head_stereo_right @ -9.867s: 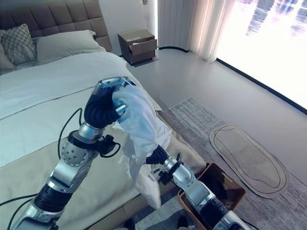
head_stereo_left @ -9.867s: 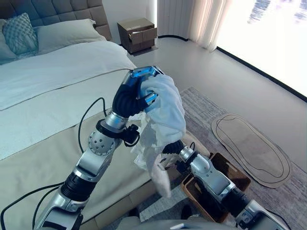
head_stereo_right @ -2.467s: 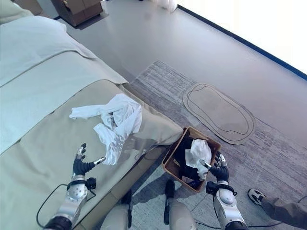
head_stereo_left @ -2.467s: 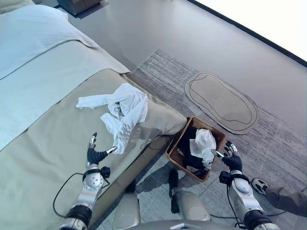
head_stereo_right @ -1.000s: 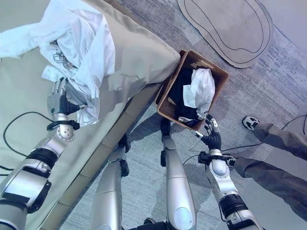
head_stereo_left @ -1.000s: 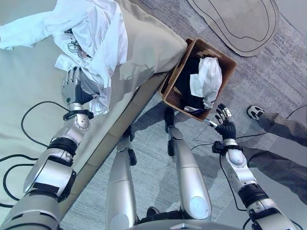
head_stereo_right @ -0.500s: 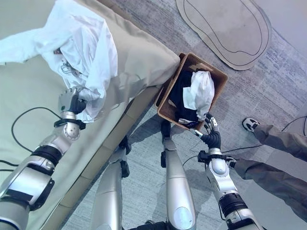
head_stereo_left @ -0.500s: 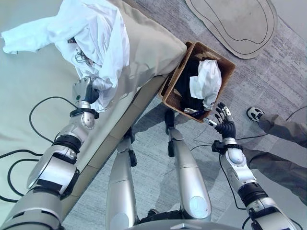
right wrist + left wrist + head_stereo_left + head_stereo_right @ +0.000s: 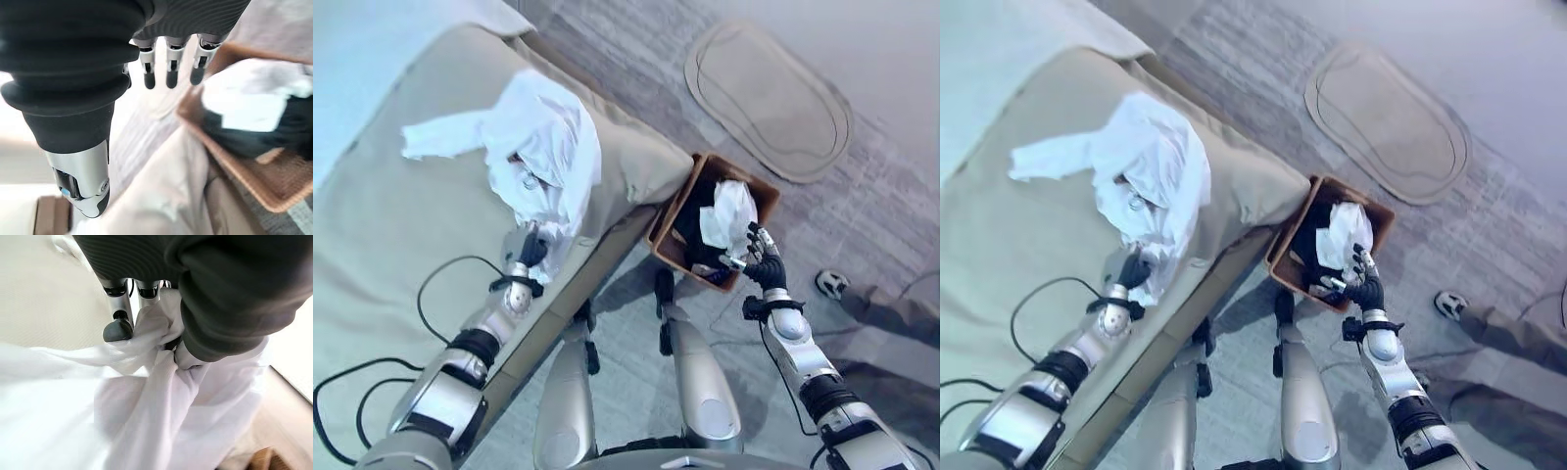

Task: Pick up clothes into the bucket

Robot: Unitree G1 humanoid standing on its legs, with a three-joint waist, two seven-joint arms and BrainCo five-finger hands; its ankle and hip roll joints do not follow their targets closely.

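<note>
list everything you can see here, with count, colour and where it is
shirt: one, white, crumpled on the bed near its corner
bed: one, beige cover, left side of the head views
basket: one, brown woven, on the floor beside the bed corner
clothes in basket: a white piece on top of dark ones
mat: one, beige oval, on the floor beyond the basket
rug: one, grey, under the basket
person's shoe: one, white and dark, on the rug at right, with a grey trouser leg
left hand: fingers curled into the shirt's lower edge
right hand: fingers straight, at the basket's near rim, holding nothing
</note>
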